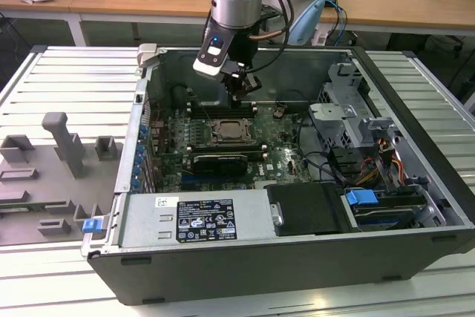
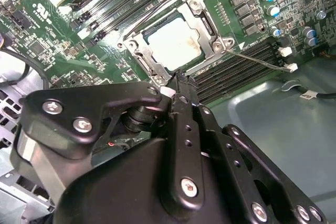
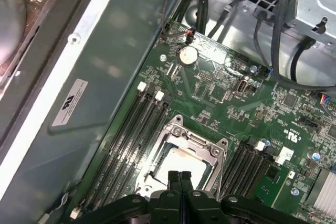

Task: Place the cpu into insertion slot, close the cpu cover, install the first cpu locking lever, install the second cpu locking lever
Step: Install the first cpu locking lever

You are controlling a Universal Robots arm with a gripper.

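The cpu (image 2: 173, 43) lies flat in the insertion slot (image 2: 203, 22), its pale metal face showing through the window of the cpu cover (image 2: 140, 52). The cover is down over it. A thin wire locking lever (image 2: 262, 60) sticks out beside the socket, along the memory slots. My gripper (image 2: 176, 80) is shut with nothing between its fingers, and its tips hover at the socket's edge by a cover corner. In the first wrist view the gripper (image 3: 178, 174) stands just over the cpu (image 3: 176, 162). In the exterior view the gripper (image 1: 237, 96) hangs above the socket (image 1: 230, 130) inside the open computer case.
Memory slots (image 3: 123, 140) flank the socket. A long black card (image 1: 219, 161) lies in front of it, with the power supply (image 1: 193, 217) at the case front. A drive cage (image 1: 349, 120) and cables are at the exterior view's right. Grey fixtures (image 1: 63, 142) stand at its left.
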